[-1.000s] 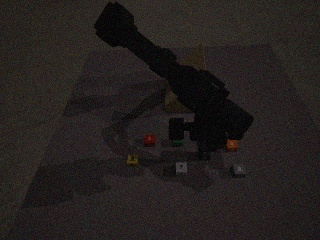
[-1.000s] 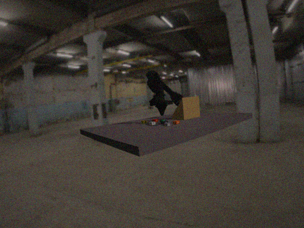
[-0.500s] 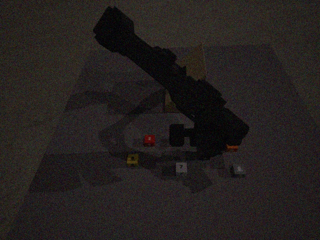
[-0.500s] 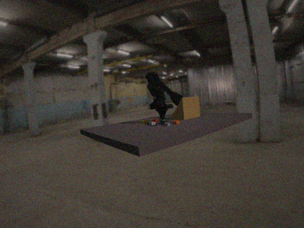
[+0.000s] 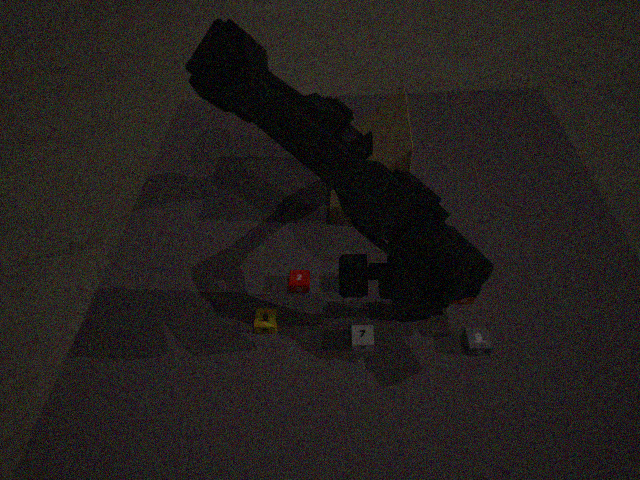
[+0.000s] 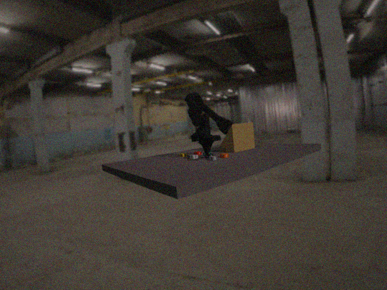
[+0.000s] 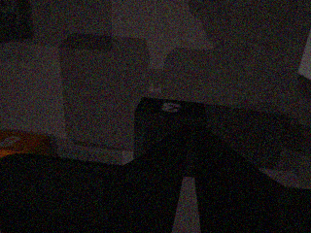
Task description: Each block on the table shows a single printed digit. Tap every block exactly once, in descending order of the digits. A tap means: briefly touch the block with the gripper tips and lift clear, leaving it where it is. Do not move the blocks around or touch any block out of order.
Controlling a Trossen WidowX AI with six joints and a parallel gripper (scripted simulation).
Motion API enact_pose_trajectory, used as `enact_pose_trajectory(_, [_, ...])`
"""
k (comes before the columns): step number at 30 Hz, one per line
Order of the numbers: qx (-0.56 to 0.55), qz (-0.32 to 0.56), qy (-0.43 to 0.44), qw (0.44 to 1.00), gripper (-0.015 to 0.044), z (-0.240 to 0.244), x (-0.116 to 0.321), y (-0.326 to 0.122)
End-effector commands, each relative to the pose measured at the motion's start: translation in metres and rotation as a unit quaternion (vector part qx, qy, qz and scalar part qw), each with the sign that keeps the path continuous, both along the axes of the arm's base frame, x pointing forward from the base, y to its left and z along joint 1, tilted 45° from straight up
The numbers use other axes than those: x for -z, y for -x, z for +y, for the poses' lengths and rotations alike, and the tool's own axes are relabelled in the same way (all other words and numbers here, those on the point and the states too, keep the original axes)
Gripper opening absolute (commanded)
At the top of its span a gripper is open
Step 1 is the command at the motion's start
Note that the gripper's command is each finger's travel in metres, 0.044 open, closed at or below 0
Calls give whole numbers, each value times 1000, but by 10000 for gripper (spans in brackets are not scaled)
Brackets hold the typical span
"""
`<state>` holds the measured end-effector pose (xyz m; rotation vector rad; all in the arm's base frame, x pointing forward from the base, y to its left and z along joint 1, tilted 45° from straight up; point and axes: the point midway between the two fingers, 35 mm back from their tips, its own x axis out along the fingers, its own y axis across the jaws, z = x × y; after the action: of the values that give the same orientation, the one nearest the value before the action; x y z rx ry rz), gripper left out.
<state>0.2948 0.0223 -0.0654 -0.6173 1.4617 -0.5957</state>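
A smooth, matt finish is shown by the counter (image 5: 496, 413) (image 6: 193, 174), with no grain to be made out in the dim light. The wedge-shaped stand (image 5: 388, 129) (image 6: 243, 137) is given a pale, wood-like look, flat and unpolished. Plastic is suggested by the red block (image 5: 299, 281) (image 6: 197, 153), the yellow block (image 5: 265, 321) (image 6: 182, 154) and the white block (image 5: 362, 335) (image 6: 195, 156), all smooth-faced. Ribbed, metal-like sheeting is seen on the far wall (image 6: 271, 106), dully shiny, while rough, concrete-like surfaces are presented by the pillars (image 6: 340, 103). The arm's material (image 5: 310, 129) (image 6: 199, 119) is lost in black.
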Motion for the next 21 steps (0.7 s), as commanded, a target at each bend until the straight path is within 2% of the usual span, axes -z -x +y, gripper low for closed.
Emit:
enact_pose_trajectory(1, [0,1,0,1000,20,2,-1,0])
enact_pose_trajectory(9, [-2,7,1,1000,20,27,-26,3])
enact_pose_trajectory(14, [0,7,1,1000,20,75,-74,5])
enact_pose_trajectory(18, [0,7,1,1000,20,75,-78,5])
enact_pose_trajectory(21, [0,8,0,1000,20,55,-102,10])
